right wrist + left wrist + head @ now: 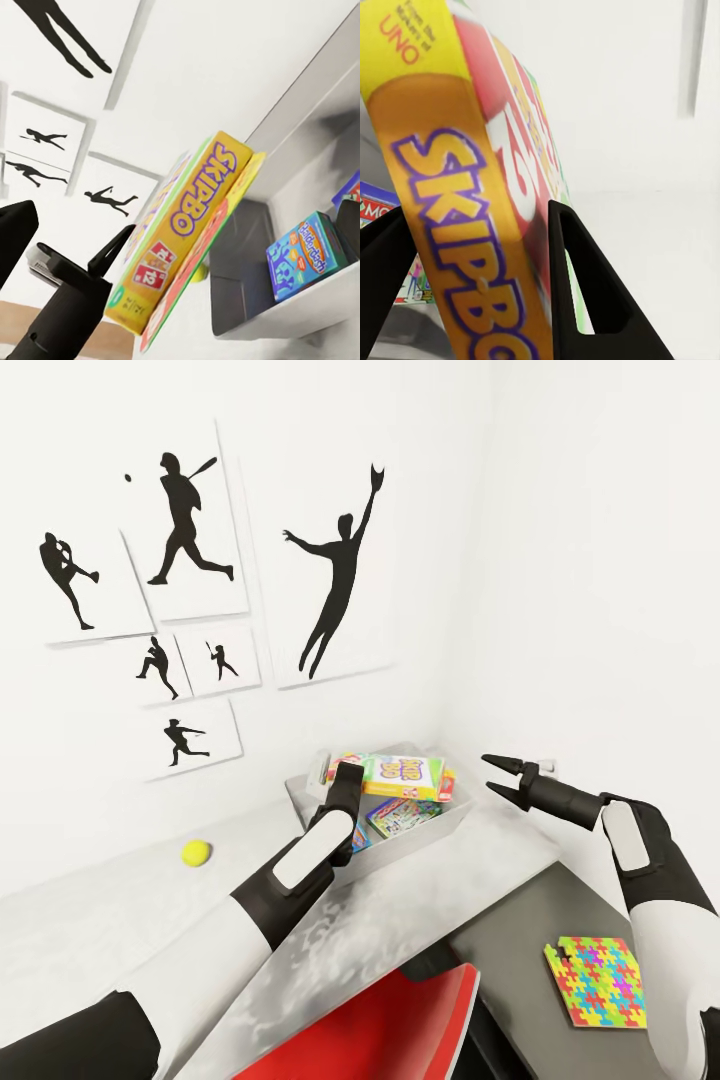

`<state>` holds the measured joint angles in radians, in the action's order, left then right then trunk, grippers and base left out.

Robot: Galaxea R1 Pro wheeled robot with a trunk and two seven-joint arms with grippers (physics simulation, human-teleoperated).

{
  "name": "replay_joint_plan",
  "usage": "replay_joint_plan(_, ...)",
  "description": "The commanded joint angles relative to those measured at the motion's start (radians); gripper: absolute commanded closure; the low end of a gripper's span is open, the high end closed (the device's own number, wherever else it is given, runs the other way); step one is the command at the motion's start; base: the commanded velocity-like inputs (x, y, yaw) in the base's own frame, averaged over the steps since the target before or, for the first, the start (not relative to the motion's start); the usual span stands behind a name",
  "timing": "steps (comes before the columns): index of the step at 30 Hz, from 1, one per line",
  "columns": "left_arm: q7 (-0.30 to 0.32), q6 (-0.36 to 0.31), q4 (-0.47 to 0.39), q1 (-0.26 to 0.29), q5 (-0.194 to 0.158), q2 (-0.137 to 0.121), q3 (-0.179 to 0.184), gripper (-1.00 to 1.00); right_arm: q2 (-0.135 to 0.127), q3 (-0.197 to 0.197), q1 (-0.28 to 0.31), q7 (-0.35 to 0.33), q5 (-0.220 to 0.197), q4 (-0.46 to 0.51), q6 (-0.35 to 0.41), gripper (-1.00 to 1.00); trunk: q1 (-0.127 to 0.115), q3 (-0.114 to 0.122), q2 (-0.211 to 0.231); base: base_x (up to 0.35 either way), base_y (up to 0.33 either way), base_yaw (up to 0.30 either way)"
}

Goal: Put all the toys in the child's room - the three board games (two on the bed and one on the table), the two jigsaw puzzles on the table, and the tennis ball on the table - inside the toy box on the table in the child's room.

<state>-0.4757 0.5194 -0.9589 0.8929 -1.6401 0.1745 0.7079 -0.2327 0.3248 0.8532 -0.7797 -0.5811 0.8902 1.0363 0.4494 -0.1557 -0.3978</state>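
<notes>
Gripped between the fingers of the left gripper [337, 768], the yellow Skip-Bo board game [403, 774] is being held over the grey toy box [455, 822], where other game boxes [400, 815] are lying. Left of the box, the tennis ball [196, 852] is resting on the light grey table [420, 905]. Further right, the right gripper [497, 775] is being held spread open and empty beside the toy box. One jigsaw puzzle [594, 980] is lying on the dark lower section.
</notes>
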Motion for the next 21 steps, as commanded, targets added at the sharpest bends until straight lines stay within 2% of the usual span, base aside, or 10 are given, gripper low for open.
replay_joint_plan(1,-0.003,0.005,-0.001,0.001,-0.003,0.0,0.002,1.0,0.0,0.002,0.001,-0.006,0.006,0.0,0.004,-1.0,0.001,-0.002,-0.002,0.0,0.0,0.0)
replay_joint_plan(12,-0.004,0.005,-0.007,0.002,-0.002,0.0,0.001,1.0,0.0,0.002,0.001,-0.003,0.005,0.0,0.004,-1.0,0.001,-0.003,-0.002,0.0,0.0,0.0)
replay_joint_plan(21,-0.004,0.005,-0.017,0.002,-0.001,0.0,0.001,1.0,0.0,0.002,0.001,-0.003,0.004,0.0,0.006,-1.0,0.001,-0.015,-0.002,0.0,0.0,0.0)
